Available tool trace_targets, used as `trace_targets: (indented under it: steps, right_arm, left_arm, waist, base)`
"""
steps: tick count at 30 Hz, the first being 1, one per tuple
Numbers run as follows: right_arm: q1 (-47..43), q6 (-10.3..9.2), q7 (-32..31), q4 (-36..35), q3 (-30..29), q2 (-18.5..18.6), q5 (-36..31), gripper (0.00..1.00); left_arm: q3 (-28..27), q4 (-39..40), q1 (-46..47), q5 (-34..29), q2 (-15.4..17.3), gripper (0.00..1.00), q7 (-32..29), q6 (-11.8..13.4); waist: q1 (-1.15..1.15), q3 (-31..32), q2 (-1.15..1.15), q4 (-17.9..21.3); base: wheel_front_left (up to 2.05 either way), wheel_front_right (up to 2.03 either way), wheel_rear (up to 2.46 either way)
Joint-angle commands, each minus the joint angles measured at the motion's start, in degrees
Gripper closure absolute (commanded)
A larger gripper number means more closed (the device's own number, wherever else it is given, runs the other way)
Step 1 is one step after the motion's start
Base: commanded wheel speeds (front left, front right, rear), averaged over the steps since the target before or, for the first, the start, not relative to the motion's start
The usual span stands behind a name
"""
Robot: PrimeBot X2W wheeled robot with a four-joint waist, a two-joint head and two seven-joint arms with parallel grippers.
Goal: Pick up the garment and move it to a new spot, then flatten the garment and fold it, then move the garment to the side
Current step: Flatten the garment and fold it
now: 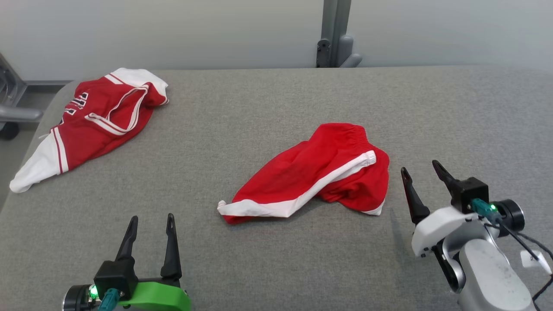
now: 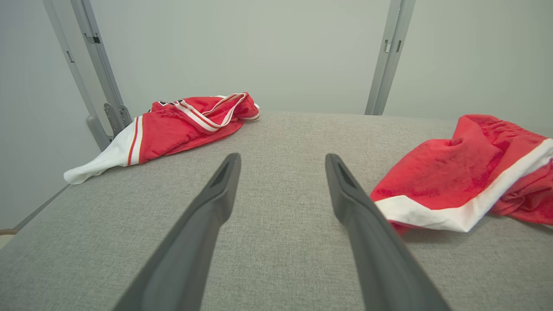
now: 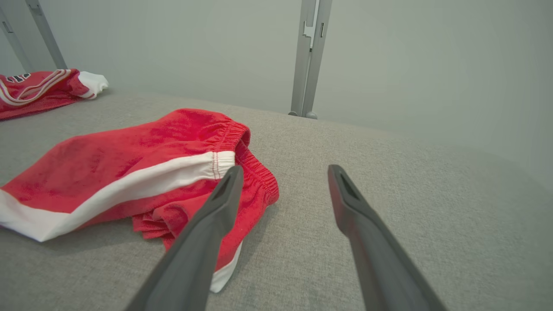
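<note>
Red shorts point(image 1: 319, 172), crumpled, mid grey counter point(image 1: 276, 108); red-white jersey point(image 1: 95, 121) far left; left claw point(image 1: 152, 217) and right claw point(image 1: 420, 166) both spread, empty.

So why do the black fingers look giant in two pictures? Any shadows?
Left wrist view: the wide lens swells the long dark fingers close to it; right wrist view: those fingers too; head view: soft even light, faint shadow under the crumpled red white-striped shorts on the grey fabric table.

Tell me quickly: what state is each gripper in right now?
Left gripper: open, holding nothing.
Right gripper: open, holding nothing, beside the red shorts.
</note>
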State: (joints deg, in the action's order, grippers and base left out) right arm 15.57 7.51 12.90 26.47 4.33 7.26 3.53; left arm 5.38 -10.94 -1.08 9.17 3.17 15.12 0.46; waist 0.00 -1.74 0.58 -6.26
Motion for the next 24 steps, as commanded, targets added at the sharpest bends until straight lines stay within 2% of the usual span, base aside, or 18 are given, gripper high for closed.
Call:
trace_targets:
  steps: [1,5,11,23,24]
  right_arm:
    - [3.2,-0.04,-1.1,2.9,1.6,1.4,1.2,0.0]
    - [7.8,-0.04,-2.5,7.3,5.8,3.4,4.0,0.0]
    - [13.8,-0.04,-5.0,12.6,16.8,8.1,11.3,0.0]
    - [19.6,-0.04,-6.4,14.1,32.6,14.7,24.3,0.0]
    - [20.0,-0.04,-6.3,14.0,33.5,15.1,25.2,0.09]
  left_arm:
    - [0.1,0.3,1.4,-0.6,-0.1,0.0,0.0,-0.2]
    - [0.4,0.5,2.2,-0.8,-0.2,0.0,0.0,-0.2]
    - [1.1,0.6,3.5,-0.5,-0.3,0.0,0.0,0.0]
    - [1.9,0.5,3.1,0.2,-0.3,0.0,0.0,0.6]
    - [2.0,0.5,3.0,0.2,-0.3,0.0,0.0,0.6]
  waist:
    - [0.0,-2.6,-0.58,-2.6]
    - [0.0,-4.3,-0.58,-4.0]
    - [0.0,-6.6,-0.58,-6.4]
    - [0.0,-6.9,-0.58,-7.4]
    - [0.0,-6.9,-0.58,-7.4]
  base:
    - [0.0,0.0,0.0]
    - [0.0,0.0,0.0]
    - [0.0,0.0,0.0]
    - [0.0,0.0,0.0]
    - [0.0,0.0,0.0]
